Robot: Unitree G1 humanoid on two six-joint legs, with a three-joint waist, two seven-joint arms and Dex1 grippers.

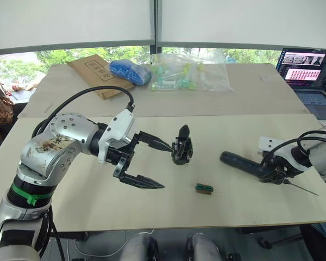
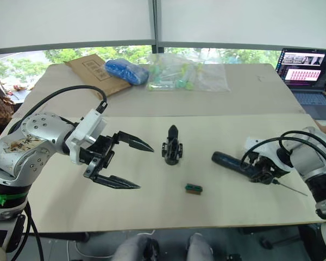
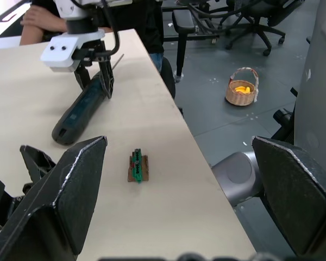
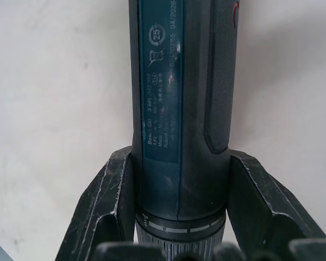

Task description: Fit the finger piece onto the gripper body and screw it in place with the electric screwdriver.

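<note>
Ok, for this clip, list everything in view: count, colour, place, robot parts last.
gripper body: one, black, upright mid-table.
electric screwdriver: one, dark bluish-black, lying on the table at the right, thin bit pointing right.
green block: one, green, on the table near the front edge, right of centre.
cardboard piece: one, brown, far left of the table.
blue bundle: one, blue, beside the cardboard.
clear plastic bag: one, holding greenish items, far centre.
laptop: one, open, far right.
wicker basket: one, tan, on the floor.
left gripper: open, just left of the gripper body.
right gripper: fingers either side of the screwdriver.
</note>
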